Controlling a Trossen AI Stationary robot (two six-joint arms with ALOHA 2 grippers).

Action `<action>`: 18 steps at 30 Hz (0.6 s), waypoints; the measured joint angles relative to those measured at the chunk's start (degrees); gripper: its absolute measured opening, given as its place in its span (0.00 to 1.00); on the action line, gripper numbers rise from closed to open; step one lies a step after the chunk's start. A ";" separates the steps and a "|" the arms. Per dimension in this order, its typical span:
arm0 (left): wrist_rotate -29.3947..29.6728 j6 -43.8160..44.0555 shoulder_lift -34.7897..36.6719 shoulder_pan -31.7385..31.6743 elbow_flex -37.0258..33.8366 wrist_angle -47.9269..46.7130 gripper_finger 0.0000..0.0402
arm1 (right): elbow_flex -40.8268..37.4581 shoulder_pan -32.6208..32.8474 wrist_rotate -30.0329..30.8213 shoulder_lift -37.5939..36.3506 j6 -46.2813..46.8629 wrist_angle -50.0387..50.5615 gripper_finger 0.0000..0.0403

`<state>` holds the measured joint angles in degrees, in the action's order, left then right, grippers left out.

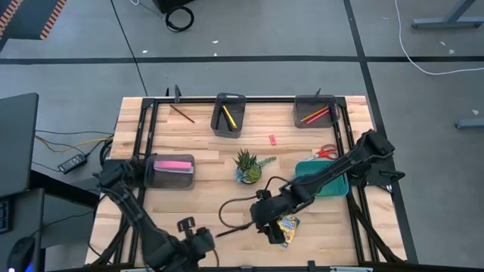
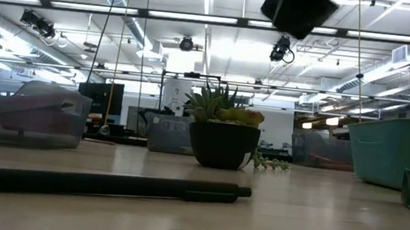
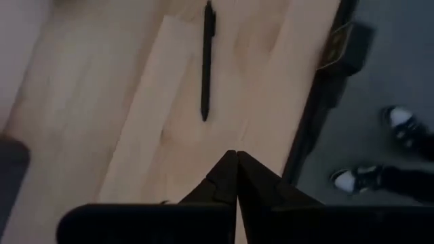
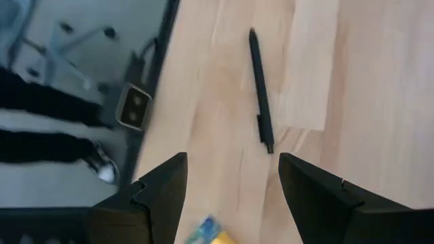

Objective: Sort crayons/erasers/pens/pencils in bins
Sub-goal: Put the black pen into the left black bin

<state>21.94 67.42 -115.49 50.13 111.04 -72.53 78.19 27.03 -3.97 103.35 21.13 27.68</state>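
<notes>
A black pen (image 1: 231,230) lies flat on the wood near the table's front edge, also visible as the pen (image 2: 107,186) in the low view. My left gripper (image 3: 236,154) is shut and holds nothing, standing above the table just left of the pen (image 3: 207,61). My right gripper (image 4: 230,159) is open above the table on the pen's (image 4: 261,91) right. The yellow printed crayon box (image 1: 288,224) lies beside and partly under it, and a corner of the box (image 4: 210,232) shows between its fingers.
A potted plant (image 1: 246,166) stands mid-table. A grey bin (image 1: 174,171) holds a pink bar. A dark bin (image 1: 228,113) and a grey bin (image 1: 314,112) at the far edge hold sticks. A teal bin (image 1: 325,178), red scissors (image 1: 327,151) and a small red block (image 1: 272,139) are on the right.
</notes>
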 joint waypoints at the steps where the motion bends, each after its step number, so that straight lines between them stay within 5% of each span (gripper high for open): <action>1: 0.53 1.25 0.74 0.24 0.00 0.19 0.04 | 0.00 -0.01 -0.01 0.93 -1.14 -0.11 0.59; 18: 13.06 3.93 13.34 0.88 0.02 8.94 0.08 | -0.04 -1.18 1.38 13.73 -9.33 -7.65 0.54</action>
<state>35.00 71.36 -102.15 51.00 111.07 -63.59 78.15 25.85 -2.58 117.08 11.80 20.03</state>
